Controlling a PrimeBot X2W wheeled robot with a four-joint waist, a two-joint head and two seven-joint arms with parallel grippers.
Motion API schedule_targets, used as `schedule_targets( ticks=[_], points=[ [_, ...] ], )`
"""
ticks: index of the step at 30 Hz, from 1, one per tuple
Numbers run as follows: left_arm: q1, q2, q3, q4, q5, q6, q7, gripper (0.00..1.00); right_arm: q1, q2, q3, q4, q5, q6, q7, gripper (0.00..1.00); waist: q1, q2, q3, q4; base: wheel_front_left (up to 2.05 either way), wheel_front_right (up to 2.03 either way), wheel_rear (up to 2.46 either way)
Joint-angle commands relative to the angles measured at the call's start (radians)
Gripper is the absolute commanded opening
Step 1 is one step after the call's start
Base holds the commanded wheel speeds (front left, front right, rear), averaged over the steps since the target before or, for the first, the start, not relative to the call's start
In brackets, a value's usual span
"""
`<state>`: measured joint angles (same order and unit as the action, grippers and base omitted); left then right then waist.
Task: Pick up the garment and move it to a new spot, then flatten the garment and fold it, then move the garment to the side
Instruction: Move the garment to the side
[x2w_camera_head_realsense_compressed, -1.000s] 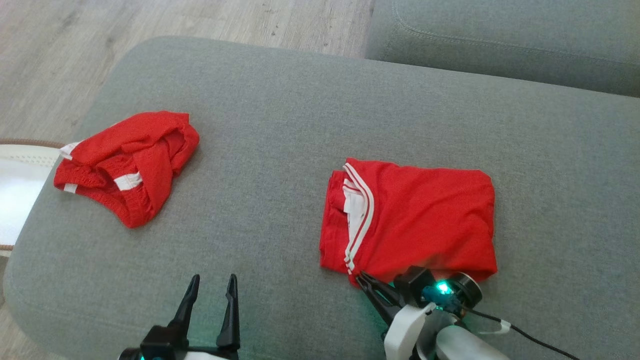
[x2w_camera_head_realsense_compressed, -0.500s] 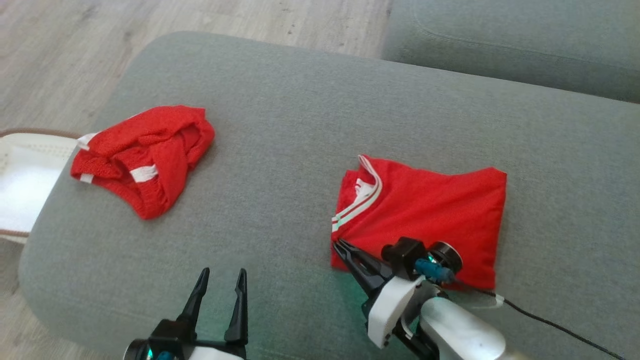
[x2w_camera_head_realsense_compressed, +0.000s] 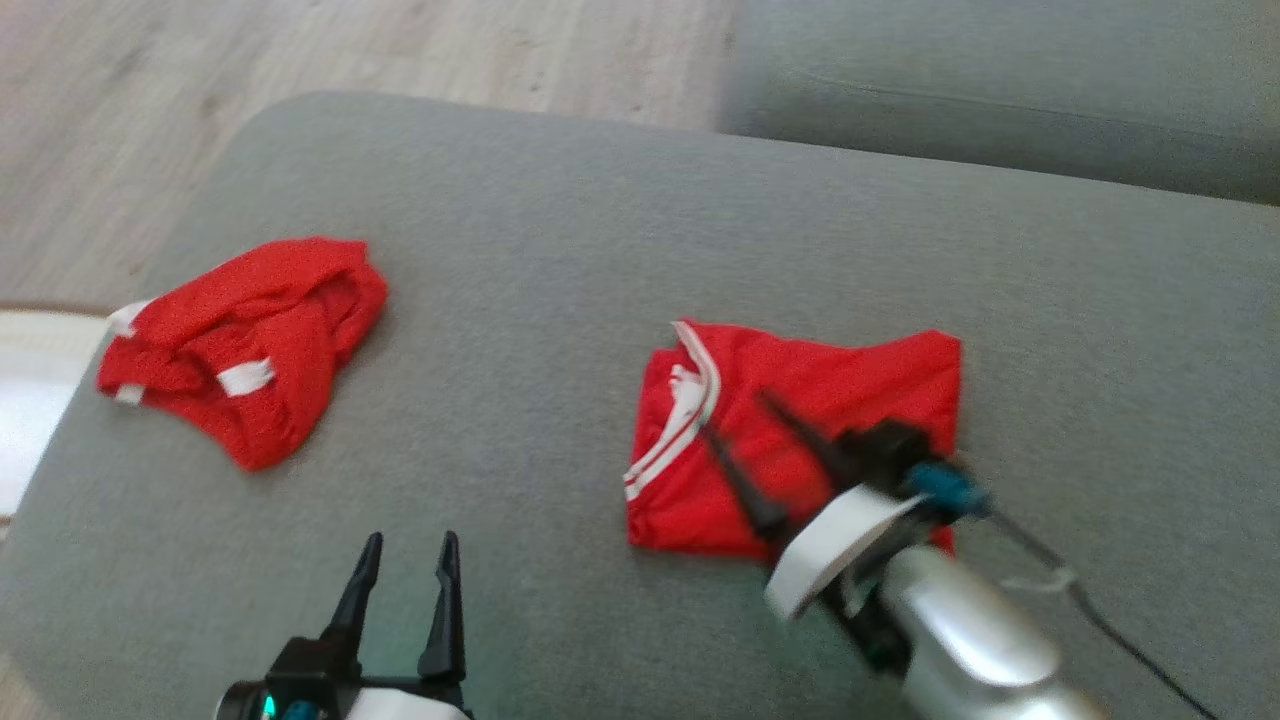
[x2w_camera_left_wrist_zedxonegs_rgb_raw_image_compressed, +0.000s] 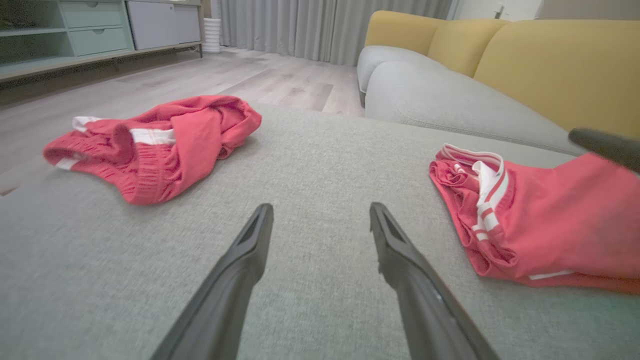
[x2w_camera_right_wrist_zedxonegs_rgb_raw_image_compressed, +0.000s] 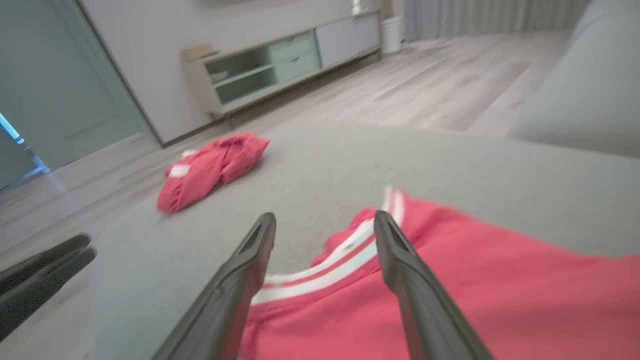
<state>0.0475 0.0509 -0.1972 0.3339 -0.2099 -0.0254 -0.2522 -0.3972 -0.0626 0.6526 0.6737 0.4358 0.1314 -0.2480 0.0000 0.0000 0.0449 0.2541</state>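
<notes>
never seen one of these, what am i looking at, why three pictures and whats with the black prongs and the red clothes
It is a two-armed robot working over a grey sofa cushion. One picture comes from a camera on its head, looking down. The other two come from cameras on its wrists, each looking along that arm's own two dark fingers.

In the head view the left gripper sits at the lower left, open, over bare cushion. The right gripper is above the folded red garment, which has white stripes along one edge. Its fingers are spread apart and grip nothing; the picture is blurred there.

A second, crumpled red garment lies apart at the cushion's left end. Nothing is held by either gripper.
</notes>
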Motion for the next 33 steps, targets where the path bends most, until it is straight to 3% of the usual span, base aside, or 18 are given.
schedule_targets(
  ticks=[1,6,12,23,33],
  points=[
    [-0.032,-0.001,0.035,-0.034,0.007,0.006,-0.010,1.00,-0.010,0.008,-0.013,-0.035,-0.016,-0.001,-0.013,1.00,0.0000,0.0000,-0.015,-0.037,0.00,0.00,0.00],
    [-0.038,-0.001,0.065,-0.040,0.023,0.010,-0.010,1.00,0.097,0.005,-0.303,-0.138,-0.173,-0.001,-0.013,1.00,0.0000,0.0000,-0.032,-0.114,0.00,0.00,0.00],
    [-0.035,-0.001,0.100,-0.049,0.034,0.017,-0.010,1.00,0.216,0.011,-0.503,-0.218,-0.288,-0.001,-0.014,1.00,0.0000,0.0000,-0.043,-0.178,0.00,0.00,0.00],
    [0.021,-0.001,0.104,-0.059,0.035,0.028,-0.010,1.00,0.352,0.012,-0.548,-0.259,-0.271,-0.001,-0.014,1.00,0.0000,0.0000,-0.056,-0.225,0.00,0.00,0.00],
    [0.014,-0.001,0.075,-0.058,0.036,0.019,-0.010,1.00,0.322,0.012,-0.526,-0.258,-0.259,-0.001,-0.014,1.00,0.0000,0.0000,-0.048,-0.197,0.00,0.00,0.00]
  ],
)
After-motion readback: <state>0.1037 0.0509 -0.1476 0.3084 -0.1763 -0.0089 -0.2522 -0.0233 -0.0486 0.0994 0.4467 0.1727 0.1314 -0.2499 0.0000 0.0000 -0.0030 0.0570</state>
